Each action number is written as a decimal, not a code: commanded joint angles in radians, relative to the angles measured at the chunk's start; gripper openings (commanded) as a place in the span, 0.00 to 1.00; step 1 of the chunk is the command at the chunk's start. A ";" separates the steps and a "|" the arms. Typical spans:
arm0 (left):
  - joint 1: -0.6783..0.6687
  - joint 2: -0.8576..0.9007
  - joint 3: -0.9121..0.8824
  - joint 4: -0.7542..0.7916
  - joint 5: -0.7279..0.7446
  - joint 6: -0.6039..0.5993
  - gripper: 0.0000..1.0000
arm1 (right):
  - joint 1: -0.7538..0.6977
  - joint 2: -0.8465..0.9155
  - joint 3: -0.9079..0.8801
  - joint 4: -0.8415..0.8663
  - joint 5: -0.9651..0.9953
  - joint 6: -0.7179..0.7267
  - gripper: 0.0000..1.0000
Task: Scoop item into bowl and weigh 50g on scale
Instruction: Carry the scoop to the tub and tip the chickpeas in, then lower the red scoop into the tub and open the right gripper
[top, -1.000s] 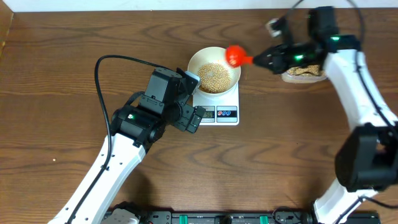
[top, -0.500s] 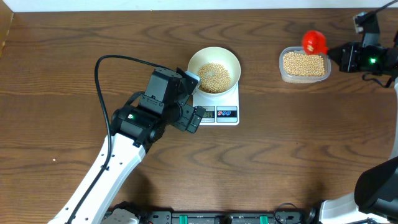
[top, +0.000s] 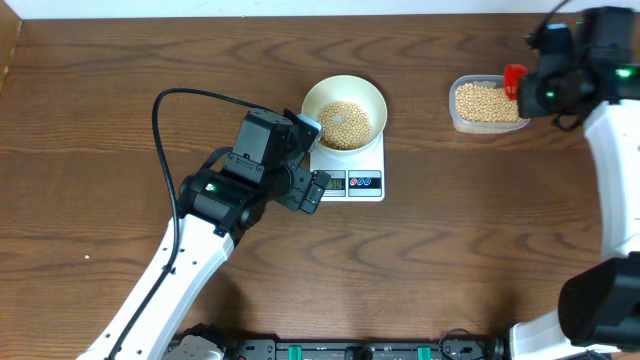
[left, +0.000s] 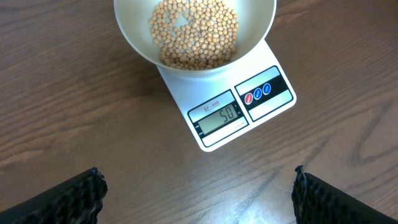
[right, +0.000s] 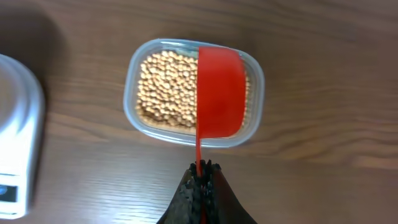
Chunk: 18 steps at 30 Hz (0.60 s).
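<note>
Right wrist view: we are looking straight down the red scoop (right: 221, 93), whose thin handle the right end effector (right: 200, 177) is pinching with its jaws fully closed. The scoop's long axis is running straight out from the fingertips, cup end leading. The cup is hanging over the right half of the clear tub (right: 132, 68), which is sitting near the far right corner of the desk (top: 450, 250). We cannot tell whether the cup is carrying any beans (right: 165, 93).

The white bowl (top: 372, 92) is resting on the far part of the scale (top: 365, 183), around the middle of the desk and closer to its far edge. It is lying well to the left of the scoop. The scale's long axis is running far to near, with the display (left: 219, 117) pointing at the near edge.

The left end effector (left: 199, 193) is much the nearer one. It is hovering just beside the scale's near left corner, jaws spread wide and holding nothing.

The display appears to be showing the target weight, so we are judging that the coming move is downward into the tub, not leftward.
</note>
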 joint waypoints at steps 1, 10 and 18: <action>0.003 -0.002 -0.004 -0.002 0.005 0.010 0.97 | 0.084 0.005 0.000 0.002 0.277 0.013 0.02; 0.003 -0.002 -0.004 -0.002 0.005 0.010 0.97 | 0.225 0.005 0.000 0.008 0.555 0.037 0.01; 0.003 -0.002 -0.004 -0.002 0.005 0.010 0.97 | 0.154 0.005 0.000 0.025 0.361 0.260 0.01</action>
